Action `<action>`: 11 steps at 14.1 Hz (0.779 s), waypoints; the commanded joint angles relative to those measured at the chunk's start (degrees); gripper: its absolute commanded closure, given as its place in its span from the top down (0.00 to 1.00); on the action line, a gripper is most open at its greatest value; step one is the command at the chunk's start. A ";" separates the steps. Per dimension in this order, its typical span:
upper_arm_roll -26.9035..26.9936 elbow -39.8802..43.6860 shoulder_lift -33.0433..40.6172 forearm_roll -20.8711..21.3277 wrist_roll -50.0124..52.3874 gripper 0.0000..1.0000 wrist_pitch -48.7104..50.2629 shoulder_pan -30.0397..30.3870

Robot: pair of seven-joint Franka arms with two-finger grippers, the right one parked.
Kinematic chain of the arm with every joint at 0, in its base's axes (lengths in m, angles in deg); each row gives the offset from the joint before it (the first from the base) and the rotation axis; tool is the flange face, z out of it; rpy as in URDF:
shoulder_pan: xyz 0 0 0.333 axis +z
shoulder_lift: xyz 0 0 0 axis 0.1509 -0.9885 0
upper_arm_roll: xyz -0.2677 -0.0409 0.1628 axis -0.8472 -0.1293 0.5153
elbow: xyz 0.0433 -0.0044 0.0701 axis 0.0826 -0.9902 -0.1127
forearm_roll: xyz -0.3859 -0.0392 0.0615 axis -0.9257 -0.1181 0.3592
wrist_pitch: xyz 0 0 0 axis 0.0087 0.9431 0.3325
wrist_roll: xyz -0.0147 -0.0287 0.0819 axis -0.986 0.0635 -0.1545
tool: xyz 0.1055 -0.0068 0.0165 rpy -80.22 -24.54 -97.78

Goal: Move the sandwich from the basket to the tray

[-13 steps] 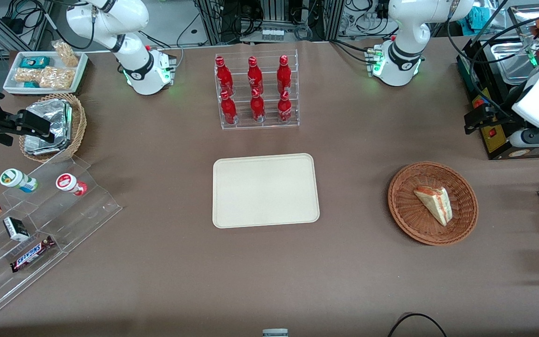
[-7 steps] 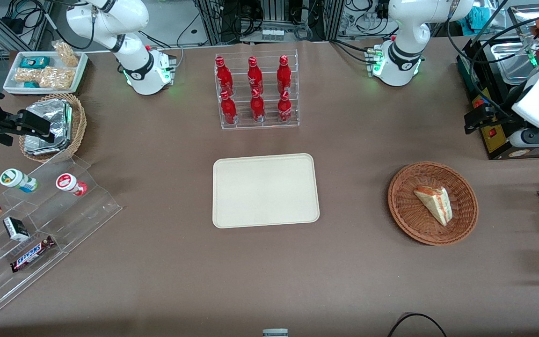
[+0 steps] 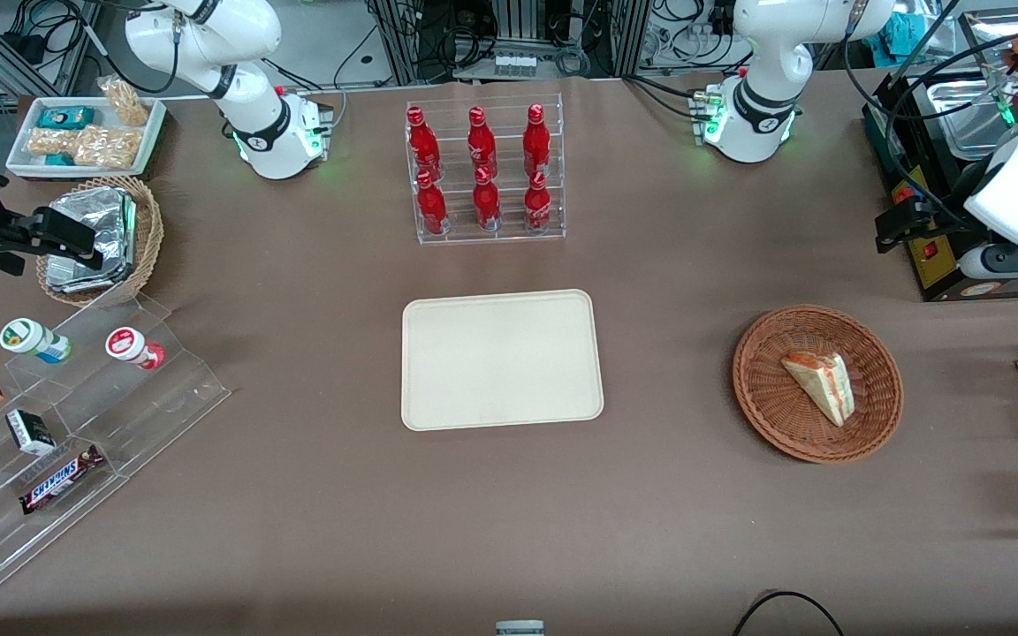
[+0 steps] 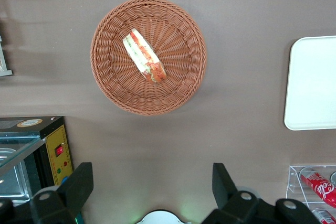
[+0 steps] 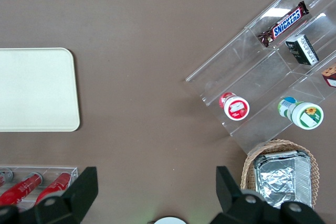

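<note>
The sandwich (image 3: 819, 386) lies in the basket (image 3: 761, 402), well apart from the bare tray (image 3: 501, 359) nearer the table's middle, while the gripper (image 4: 152, 184), fingers (image 4: 79, 182) spread wide, hangs high above the table near the basket.

Open table between basket (image 3: 818, 384) and tray (image 3: 502, 359)

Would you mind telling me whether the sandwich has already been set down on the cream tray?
No, the sandwich lies in the basket, the tray is bare, and the open gripper hangs above the table.
</note>
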 commanded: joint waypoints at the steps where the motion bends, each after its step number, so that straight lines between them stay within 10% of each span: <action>1: 0.14 -2.90 0.61 0.64 0.76 1.00 -2.80 -0.36; 11: 0.40 -27.59 -2.19 0.73 0.85 1.00 -34.41 2.89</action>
